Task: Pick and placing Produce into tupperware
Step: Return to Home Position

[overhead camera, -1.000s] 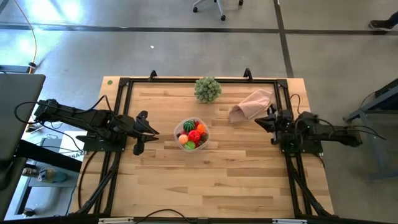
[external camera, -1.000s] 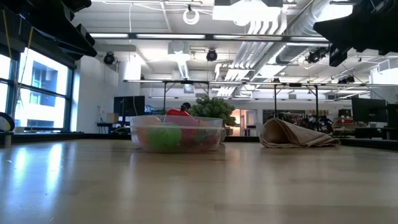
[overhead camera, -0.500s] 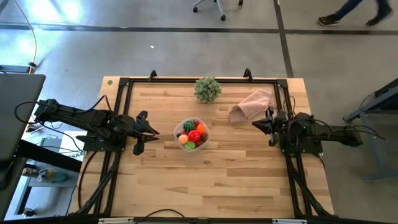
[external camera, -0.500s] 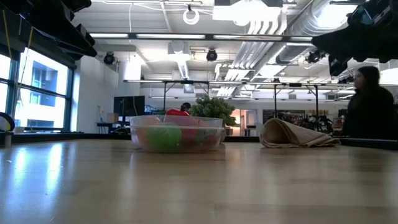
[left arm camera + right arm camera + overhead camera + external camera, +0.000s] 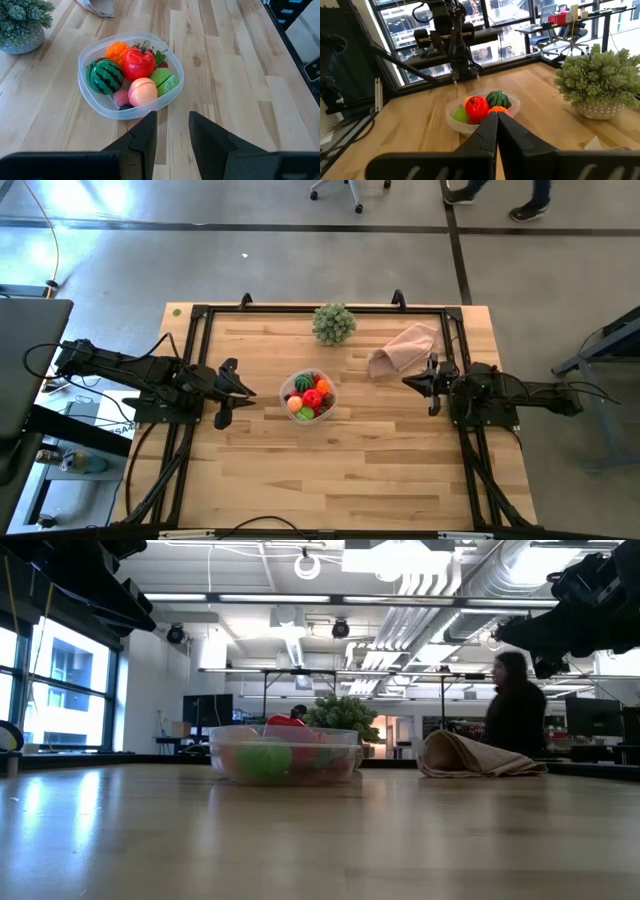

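Note:
The clear tupperware point(image 5: 100, 102) stands at the table's middle point(image 5: 310, 395). Inside it lies the produce: a striped dark green piece point(image 5: 104, 76), a red one point(image 5: 138, 64), an orange one point(image 5: 117, 50), a pink one point(image 5: 142, 91) and a light green one point(image 5: 164, 81). My left gripper point(image 5: 172, 120) hovers open at the table's left side point(image 5: 245, 392), a short way from the tupperware, with nothing between its fingers. My right gripper point(image 5: 495, 117) is shut and empty at the table's right side point(image 5: 408, 383), pointing level toward the tupperware point(image 5: 482, 112).
A pale green leafy ball in a pot point(image 5: 334, 323) stands at the far edge. A pinkish-beige cloth point(image 5: 404, 348) lies crumpled at the far right, close to my right gripper. A black frame point(image 5: 300, 308) runs along the table's edges. A person point(image 5: 515, 705) walks beyond the table.
My right gripper has sunk a little and tipped down toward level, its tip swinging slightly toward the tupperware; it stays shut. A person has walked across the room behind the table.

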Robot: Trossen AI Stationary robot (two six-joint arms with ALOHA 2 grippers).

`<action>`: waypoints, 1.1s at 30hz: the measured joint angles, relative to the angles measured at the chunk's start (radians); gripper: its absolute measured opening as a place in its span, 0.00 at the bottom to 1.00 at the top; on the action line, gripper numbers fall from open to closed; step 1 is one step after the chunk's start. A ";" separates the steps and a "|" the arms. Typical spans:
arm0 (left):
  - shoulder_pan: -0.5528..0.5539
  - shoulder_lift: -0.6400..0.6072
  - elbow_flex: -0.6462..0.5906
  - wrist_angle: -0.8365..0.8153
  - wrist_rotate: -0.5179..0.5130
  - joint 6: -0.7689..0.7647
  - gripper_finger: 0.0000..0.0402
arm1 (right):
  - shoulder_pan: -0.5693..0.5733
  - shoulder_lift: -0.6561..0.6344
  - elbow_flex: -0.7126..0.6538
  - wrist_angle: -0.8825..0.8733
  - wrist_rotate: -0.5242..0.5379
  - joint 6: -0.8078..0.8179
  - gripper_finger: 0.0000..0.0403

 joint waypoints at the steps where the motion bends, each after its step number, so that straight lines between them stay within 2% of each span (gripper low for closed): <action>1: 0.000 0.000 0.000 0.000 0.000 0.000 0.25 | 0.000 0.000 0.000 -0.003 0.000 0.000 0.00; 28: 0.000 0.000 0.001 -0.032 0.001 0.007 0.25 | 0.000 0.000 0.001 -0.007 0.000 0.000 0.00; 30: 0.000 0.000 0.001 -0.027 -0.016 0.057 0.25 | 0.000 0.000 0.001 -0.007 0.000 0.000 0.00; 33: 0.000 0.000 0.001 -0.004 -0.111 0.213 0.25 | 0.000 0.000 0.001 -0.007 0.000 0.000 0.00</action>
